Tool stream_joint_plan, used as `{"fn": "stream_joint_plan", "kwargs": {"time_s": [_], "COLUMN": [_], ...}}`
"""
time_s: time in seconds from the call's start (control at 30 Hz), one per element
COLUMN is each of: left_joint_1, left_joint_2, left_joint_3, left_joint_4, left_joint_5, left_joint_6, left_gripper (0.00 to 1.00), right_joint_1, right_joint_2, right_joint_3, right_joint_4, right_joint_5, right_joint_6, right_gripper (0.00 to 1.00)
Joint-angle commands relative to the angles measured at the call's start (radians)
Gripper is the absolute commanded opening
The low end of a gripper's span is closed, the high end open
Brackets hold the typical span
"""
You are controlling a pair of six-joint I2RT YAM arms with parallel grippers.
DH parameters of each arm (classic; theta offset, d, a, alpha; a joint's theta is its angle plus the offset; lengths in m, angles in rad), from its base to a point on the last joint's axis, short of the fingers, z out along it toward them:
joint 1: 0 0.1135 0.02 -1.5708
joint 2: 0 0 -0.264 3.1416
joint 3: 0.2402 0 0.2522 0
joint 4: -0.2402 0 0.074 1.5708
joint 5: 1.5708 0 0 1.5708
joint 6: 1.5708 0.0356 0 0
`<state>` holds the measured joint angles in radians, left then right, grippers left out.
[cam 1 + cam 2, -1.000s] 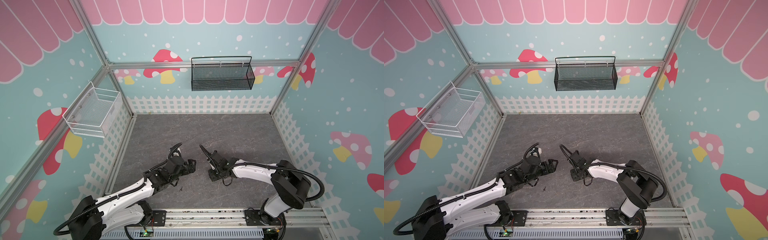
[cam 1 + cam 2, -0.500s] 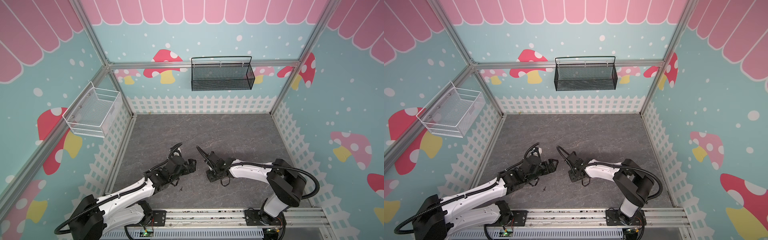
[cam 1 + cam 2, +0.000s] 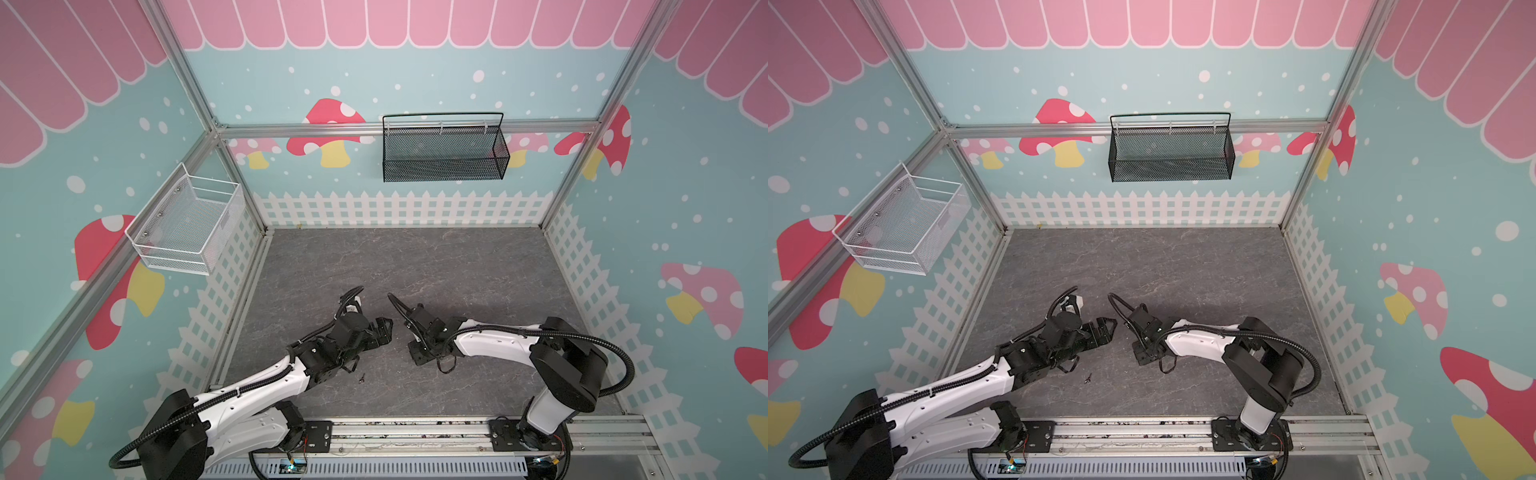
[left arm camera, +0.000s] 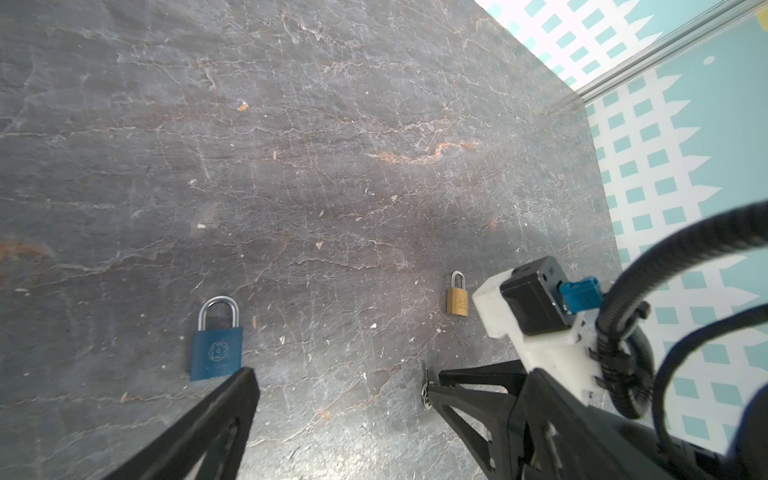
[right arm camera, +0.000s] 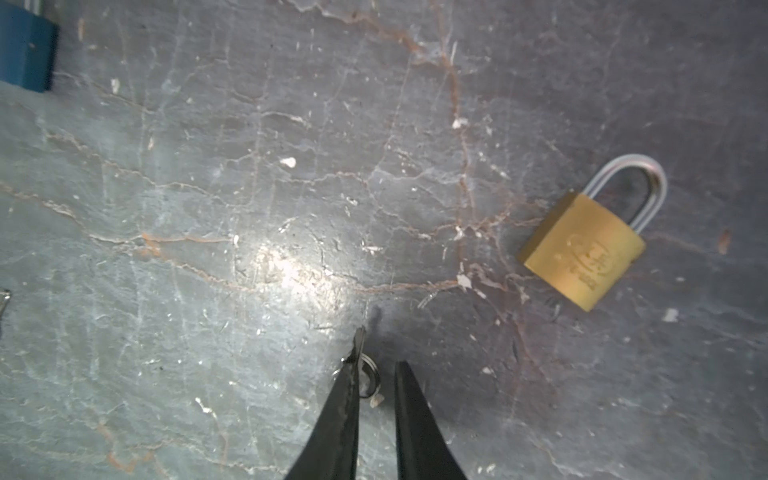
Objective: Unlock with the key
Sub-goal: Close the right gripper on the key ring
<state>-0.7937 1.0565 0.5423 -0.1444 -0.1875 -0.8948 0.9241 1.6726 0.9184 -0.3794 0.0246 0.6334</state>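
1. Here, both grippers hung low over the grey stone-patterned floor (image 3: pixel 415 266), facing each other near its front middle, close but apart.
2. The right gripper (image 5: pixel 376 365) pointed down at the floor with its jaws set narrow, a slim gap showing between them.
3. The key (image 5: pixel 371 380) lay on the floor at those fingertips. Its ring sat in the gap against one finger, and the other finger stood just clear of it, so no pinch showed.
4. The left gripper (image 3: pixel 385 330) had its jaws spread wide with nothing between them. The left wrist view caught both of its fingers (image 4: pixel 220 415).
5. The brass padlock (image 5: pixel 582 249) lay flat on the floor with its shackle seated, near the right gripper but not touching it.
6. The blue padlock (image 4: pixel 216 351) also lay flat with its shackle seated, well apart from the brass one. One left finger's tip overlapped its lower corner in the wrist view, and I could not tell whether they touched.
7. In a top view a small dark item (image 3: pixel 362 377) lay on the floor just beside the left arm (image 3: pixel 257 386). It was too small to identify.
8. A black mesh basket (image 3: pixel 444 153) hung on the back wall and a white wire basket (image 3: pixel 187 232) on the left wall.
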Motion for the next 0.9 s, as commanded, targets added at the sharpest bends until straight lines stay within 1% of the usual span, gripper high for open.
{"fn": "stream_joint_plan", "kwargs": {"time_s": [0.0,0.33,0.67,0.87], "left_joint_1": [-0.005,-0.004,-0.004,-0.004], "left_joint_2": [-0.024,-0.04,-0.04,-0.036], "left_joint_3": [-0.018,-0.031,-0.026,-0.036], "left_joint_4": [0.012,0.012,0.013,0.035], "left_joint_5": [-0.015,-0.024,-0.016,0.007], "left_joint_6": [-0.028,-0.038,-0.059,-0.111], "left_gripper": [1.0,1.0,1.0,1.0], "right_joint_1": [0.008,0.007,0.007,0.007], "right_joint_2": [0.016,0.006,-0.029,-0.057], "right_joint_3": [-0.004,0.002,0.004,-0.004], "right_joint_4": [-0.012,-0.004,0.007,0.004], "right_joint_5": [-0.016,-0.005,0.018,0.041], "right_joint_6": [0.022,0.033,0.028,0.02], "right_gripper": [0.15,0.09,0.0,0.0]}}
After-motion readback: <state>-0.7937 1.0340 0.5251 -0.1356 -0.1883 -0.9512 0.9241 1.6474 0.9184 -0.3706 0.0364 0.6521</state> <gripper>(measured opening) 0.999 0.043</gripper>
